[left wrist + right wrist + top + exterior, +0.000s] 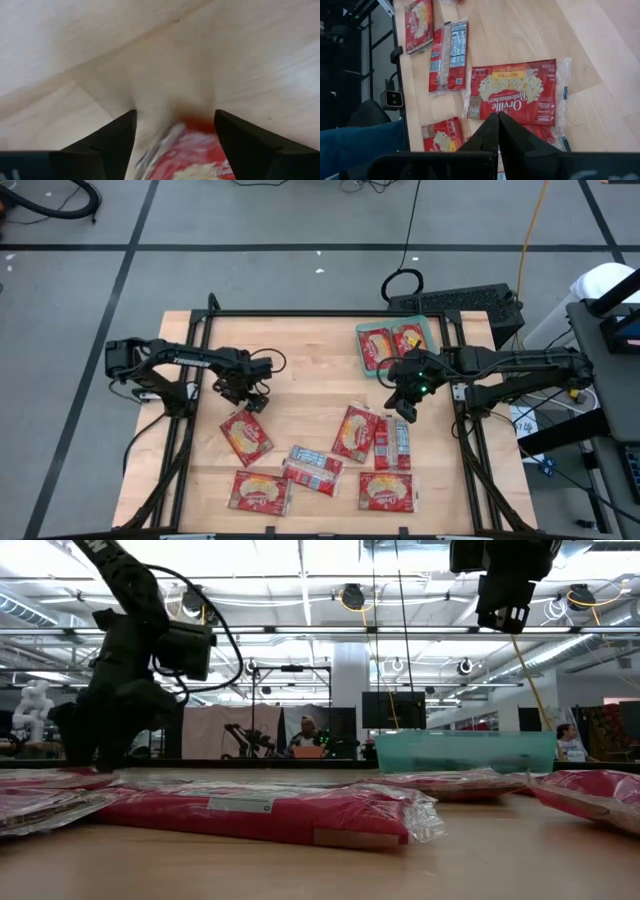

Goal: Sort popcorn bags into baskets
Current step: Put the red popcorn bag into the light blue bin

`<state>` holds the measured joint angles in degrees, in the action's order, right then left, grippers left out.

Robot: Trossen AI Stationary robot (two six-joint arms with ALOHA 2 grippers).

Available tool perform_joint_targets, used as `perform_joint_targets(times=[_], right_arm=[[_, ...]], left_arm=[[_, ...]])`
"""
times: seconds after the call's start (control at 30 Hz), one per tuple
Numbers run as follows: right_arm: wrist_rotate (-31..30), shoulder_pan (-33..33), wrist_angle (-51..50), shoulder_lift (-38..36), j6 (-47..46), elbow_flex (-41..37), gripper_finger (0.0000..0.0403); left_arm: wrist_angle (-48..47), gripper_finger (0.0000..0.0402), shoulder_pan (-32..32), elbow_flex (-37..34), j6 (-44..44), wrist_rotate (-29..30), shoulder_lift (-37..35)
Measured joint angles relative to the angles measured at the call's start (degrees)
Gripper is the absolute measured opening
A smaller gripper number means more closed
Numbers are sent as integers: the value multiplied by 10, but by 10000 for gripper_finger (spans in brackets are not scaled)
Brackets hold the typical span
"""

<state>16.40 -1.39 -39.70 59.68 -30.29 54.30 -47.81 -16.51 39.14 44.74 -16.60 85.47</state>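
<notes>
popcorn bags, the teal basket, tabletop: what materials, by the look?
Popcorn bags: clear glossy plastic film overwrap, going by the shiny crinkled edges; the inner packet's material is unclear. Basket: probably moulded plastic, translucent teal walls. Tabletop: pale wood, matte, with visible grain and plank seams.

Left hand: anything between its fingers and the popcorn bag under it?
Nothing. In the left wrist view the left hand stands open over bare table, with the popcorn bag edge showing between its fingers.

Table (310, 350): light wooden top. Directly on it: loose popcorn bags (246, 435) scattered across the near half. One teal basket (427, 330) at the far right corner.
</notes>
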Motion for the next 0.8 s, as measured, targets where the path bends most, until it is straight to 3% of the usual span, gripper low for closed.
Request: perform_joint_targets(times=[0.07, 0.17, 0.4, 0.8], right_arm=[[0, 0, 0, 0, 0, 0, 0], [0, 0, 0, 0, 0, 0, 0], [-1, 0, 0, 0, 1, 0, 0], [-29, 0, 0, 0, 10, 0, 0]], left_arm=[[14, 264, -1, -15, 4, -17, -3], [12, 217, 4, -20, -20, -16, -3], [-17, 21, 8, 6, -83, -47, 0], [-34, 5, 5, 50, -145, -46, -22]])
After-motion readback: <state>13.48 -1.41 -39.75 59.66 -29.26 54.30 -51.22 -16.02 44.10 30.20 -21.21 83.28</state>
